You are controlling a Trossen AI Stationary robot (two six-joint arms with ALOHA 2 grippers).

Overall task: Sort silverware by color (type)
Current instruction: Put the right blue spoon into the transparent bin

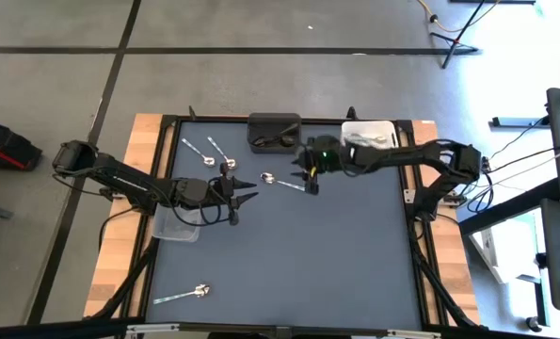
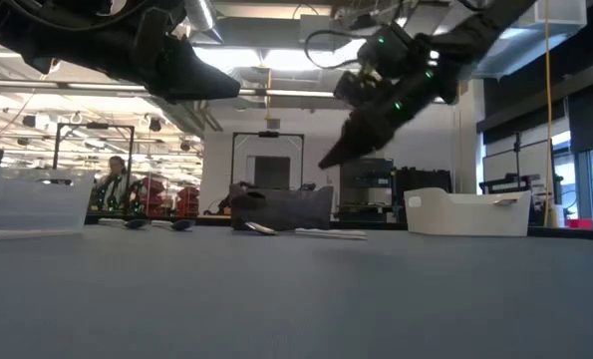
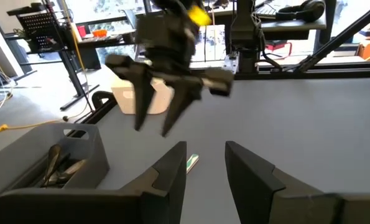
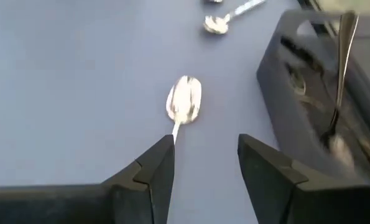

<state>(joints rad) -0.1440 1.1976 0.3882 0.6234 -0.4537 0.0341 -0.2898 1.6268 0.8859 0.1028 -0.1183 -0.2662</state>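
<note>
The work surface is a dark blue-grey mat [image 1: 336, 254] bordered by a black frame on a pale wooden table [image 1: 120, 245], standing on a grey floor crossed by dark lines.

Taken from the high view, left to right: a clear plastic bin [image 1: 178, 224] sits at the mat's 9 o'clock edge, under the left arm. One silver spoon [image 1: 187, 294] lies alone at 7 o'clock, and two more silver spoons [image 1: 204, 153] lie at 11 o'clock.

The left gripper [image 1: 242, 201] hovers just left of centre, fingers parted and holding nothing.

A silver spoon [image 1: 281, 181] lies near centre, toward 12 o'clock. The right gripper [image 1: 310, 183] stands over its handle end, fingers spread to either side (bowl clear in the right wrist view [image 4: 184, 98]), not closed on it.

At 12 o'clock a black bin [image 1: 274, 130] holds dark utensils [image 3: 59, 167]; a white bin [image 1: 370, 134] at 1 o'clock holds silver pieces.

The low view shows a lit workshop hall behind, with a person [image 2: 113, 179] far off.
</note>
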